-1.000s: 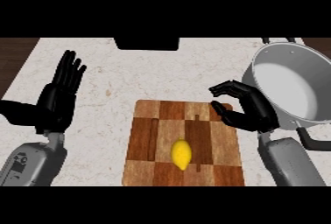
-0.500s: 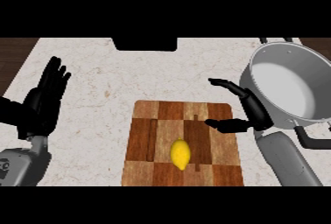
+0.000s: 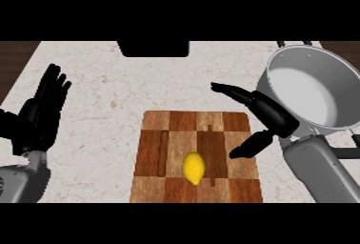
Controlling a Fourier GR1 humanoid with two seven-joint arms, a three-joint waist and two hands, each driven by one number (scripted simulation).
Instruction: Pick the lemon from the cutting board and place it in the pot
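A yellow lemon lies on the chequered wooden cutting board, near its lower middle. The grey metal pot stands at the right of the counter, its inside showing. My right hand hovers over the board's right edge, between lemon and pot, fingers spread and thumb pointing down toward the board; it holds nothing and is up and to the right of the lemon. My left hand rests open at the left edge, fingers up.
Pale speckled counter surrounds the board. A dark rectangular opening sits at the counter's far edge. The pot's handles stick out at its far and near sides. Brown wood shows past the counter's left corner.
My right hand has opened from a curled pose, fingers spreading and thumb dropping toward the board. My left hand has drifted slightly left and outward. The lemon has not moved.
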